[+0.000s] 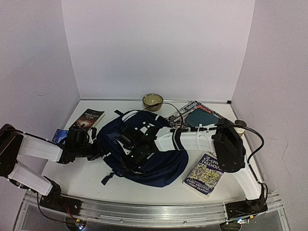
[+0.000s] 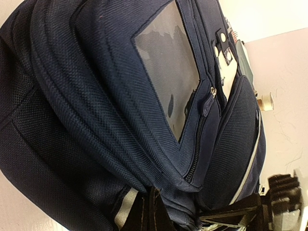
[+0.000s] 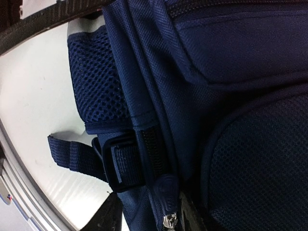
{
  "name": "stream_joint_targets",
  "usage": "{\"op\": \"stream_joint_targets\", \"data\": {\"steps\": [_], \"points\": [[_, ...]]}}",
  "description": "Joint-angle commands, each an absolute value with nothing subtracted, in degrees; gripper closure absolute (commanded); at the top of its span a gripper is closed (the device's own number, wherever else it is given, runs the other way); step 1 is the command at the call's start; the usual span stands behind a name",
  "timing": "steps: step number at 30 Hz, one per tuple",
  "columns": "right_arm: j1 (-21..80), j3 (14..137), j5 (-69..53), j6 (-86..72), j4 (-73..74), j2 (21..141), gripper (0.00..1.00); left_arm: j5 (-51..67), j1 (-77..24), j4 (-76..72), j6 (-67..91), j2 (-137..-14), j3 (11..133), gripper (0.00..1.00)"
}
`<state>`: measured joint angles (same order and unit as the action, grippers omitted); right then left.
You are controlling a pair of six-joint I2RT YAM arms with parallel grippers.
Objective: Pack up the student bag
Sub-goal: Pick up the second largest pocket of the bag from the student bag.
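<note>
1. Blue student bag [image 1: 159, 161] lies in the middle of the desk [image 1: 144, 190].
2. Left claw [image 1: 94, 148] is squeezed together at its left edge.
3. Right claw [image 1: 129, 142] sits by a zipper [image 3: 167, 220]; cannot tell if it pinches.

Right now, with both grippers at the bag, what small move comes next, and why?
Probably the right gripper should close on the zipper pull in front of it and slide it: the student bag looks zipped shut, the Treehouse book lies outside, and the shut left gripper is at its edge.
</note>
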<state>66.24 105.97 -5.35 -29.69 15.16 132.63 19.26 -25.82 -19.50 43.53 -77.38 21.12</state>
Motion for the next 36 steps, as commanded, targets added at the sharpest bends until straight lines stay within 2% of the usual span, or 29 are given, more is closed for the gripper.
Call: {"op": "stream_joint_targets", "data": {"steps": [1,10,19,25,36], "points": [[64.1,107.8,-7.7,-28.2,13.8,135.7,0.63,20.2,-25.9,-21.3,43.8,-76.1,20.7,1.00],[62.3,109.2,-8.0,-26.7,12.6,136.1,0.68,20.2,-26.0,-21.4,43.9,-76.0,20.5,1.00],[61.7,105.7,-9.0,-25.5,12.6,133.0,0.87,18.6,-26.0,-21.4,44.0,-75.6,20.4,1.00],[62.4,101.3,-10.2,-24.4,11.4,126.0,1.00,15.8,-26.0,-21.3,44.7,-76.0,20.2,1.00],[63.7,90.2,-7.2,-24.7,8.4,114.0,1.00,11.8,-25.6,-21.3,46.3,-77.9,21.4,1.00]]}}
